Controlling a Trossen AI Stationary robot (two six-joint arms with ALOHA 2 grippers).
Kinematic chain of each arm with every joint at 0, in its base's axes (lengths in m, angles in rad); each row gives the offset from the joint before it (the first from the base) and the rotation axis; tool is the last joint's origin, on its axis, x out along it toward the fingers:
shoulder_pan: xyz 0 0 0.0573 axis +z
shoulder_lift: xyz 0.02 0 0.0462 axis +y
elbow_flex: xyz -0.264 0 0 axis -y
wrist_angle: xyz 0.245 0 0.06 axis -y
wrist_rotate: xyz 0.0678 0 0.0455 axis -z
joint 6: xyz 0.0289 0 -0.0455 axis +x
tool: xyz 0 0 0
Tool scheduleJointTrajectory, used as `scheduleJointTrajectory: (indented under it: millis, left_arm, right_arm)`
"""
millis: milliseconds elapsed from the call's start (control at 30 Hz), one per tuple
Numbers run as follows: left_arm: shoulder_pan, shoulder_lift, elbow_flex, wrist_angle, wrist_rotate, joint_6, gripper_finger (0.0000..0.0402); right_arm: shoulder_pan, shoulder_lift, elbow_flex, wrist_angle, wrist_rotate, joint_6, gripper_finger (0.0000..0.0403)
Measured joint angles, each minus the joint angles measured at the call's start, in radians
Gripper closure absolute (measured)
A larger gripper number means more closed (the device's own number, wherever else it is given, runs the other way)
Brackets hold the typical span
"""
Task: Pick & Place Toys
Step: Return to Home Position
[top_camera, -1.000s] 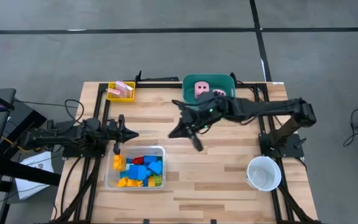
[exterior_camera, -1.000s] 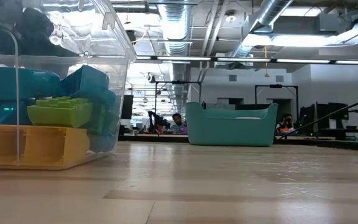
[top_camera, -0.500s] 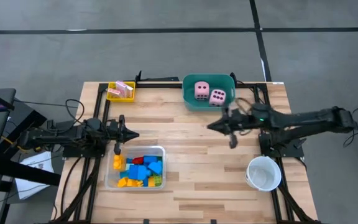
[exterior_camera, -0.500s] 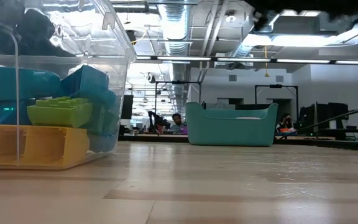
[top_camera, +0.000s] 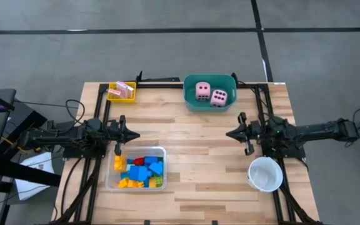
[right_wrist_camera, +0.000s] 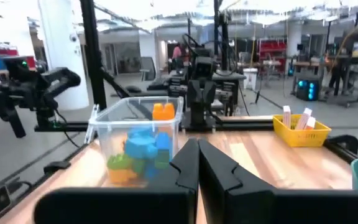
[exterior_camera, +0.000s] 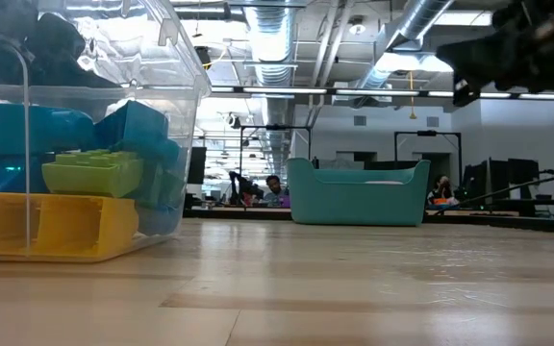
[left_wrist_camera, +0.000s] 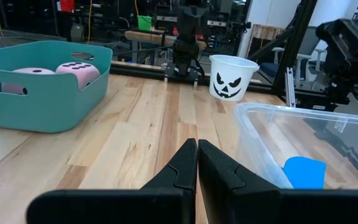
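Right end effector [top_camera: 229,133] has retreated, well apart from 2 dice [top_camera: 203,91].

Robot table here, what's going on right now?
Nothing is being handled. The left gripper and the right gripper are both shut and empty, held at the sides of the table with their tips pointing toward the middle. The building blocks are piled in the clear bin, the two pink dice sit in the teal tub, and the pink-white cards stand in the yellow tray. A white cup stands near the right gripper. The sorting looks done.
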Motion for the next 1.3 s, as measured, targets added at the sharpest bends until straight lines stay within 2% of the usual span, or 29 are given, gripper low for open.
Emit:
scheduleJointTrajectory:
  millis: [100,300,500,567,1300]
  left_arm:
    - [0.0,0.0,0.0,0.0,0.0,0.0,0.0394]
    - [0.0,0.0,0.0,0.0,0.0,0.0,0.0394]
    - [0.0,0.0,0.0,0.0,0.0,0.0,0.0394]
    - [0.0,0.001,0.0,0.0,0.0,0.0,0.0394]
    - [-0.002,0.001,0.0,0.007,0.0,0.0,0.0394]
  right_arm:
    - [0.001,-0.081,-0.051,0.019,0.0,-0.009,0.0403]
    - [-0.01,-0.237,-0.051,-0.112,0.0,-0.031,0.0403]
    - [-0.027,-0.407,-0.051,-0.46,0.0,-0.023,0.0403]
    - [-0.025,-0.448,-0.051,-0.509,0.024,-0.018,0.0403]
    - [-0.026,-0.429,-0.05,-0.513,0.031,-0.019,0.0403]
